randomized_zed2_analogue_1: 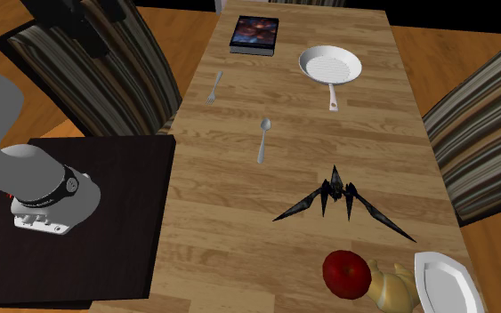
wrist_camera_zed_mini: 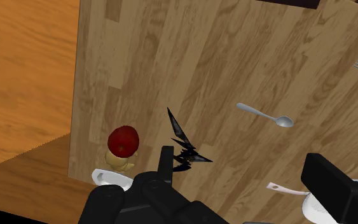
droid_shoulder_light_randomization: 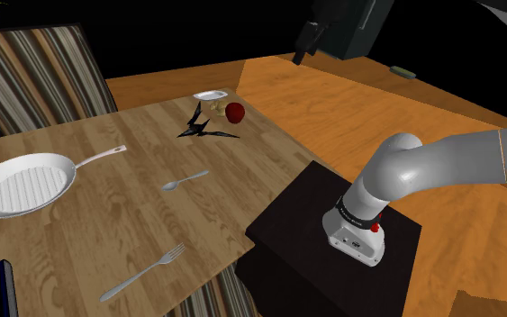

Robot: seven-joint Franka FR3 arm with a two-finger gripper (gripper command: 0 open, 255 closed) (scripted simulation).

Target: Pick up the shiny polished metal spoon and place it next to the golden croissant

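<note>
A shiny grey spoon (droid_shoulder_light_randomization: 185,180) (randomized_zed2_analogue_1: 263,140) (wrist_camera_zed_mini: 265,114) lies flat near the middle of the wooden table (droid_shoulder_light_randomization: 134,212). The pale golden croissant (droid_shoulder_light_randomization: 217,108) (randomized_zed2_analogue_1: 391,286) (wrist_camera_zed_mini: 120,160) sits at the table's far end, wedged between a red apple (droid_shoulder_light_randomization: 234,112) (randomized_zed2_analogue_1: 346,273) (wrist_camera_zed_mini: 124,140) and a white plate (droid_shoulder_light_randomization: 211,95) (randomized_zed2_analogue_1: 444,284). My gripper (wrist_camera_zed_mini: 247,181) hangs high above the table, open, with nothing between its fingers (wrist_camera_zed_mini: 166,164). Its dark hand (droid_shoulder_light_randomization: 307,38) shows at the top of the shoulder view.
A black spiky winged object (droid_shoulder_light_randomization: 204,128) (randomized_zed2_analogue_1: 342,200) (wrist_camera_zed_mini: 184,145) lies between spoon and croissant. A white grill pan (droid_shoulder_light_randomization: 22,187) (randomized_zed2_analogue_1: 330,65), a fork (droid_shoulder_light_randomization: 143,272) (randomized_zed2_analogue_1: 214,86) and a book (randomized_zed2_analogue_1: 254,34) lie beyond the spoon. Striped chairs (droid_shoulder_light_randomization: 40,72) flank the table.
</note>
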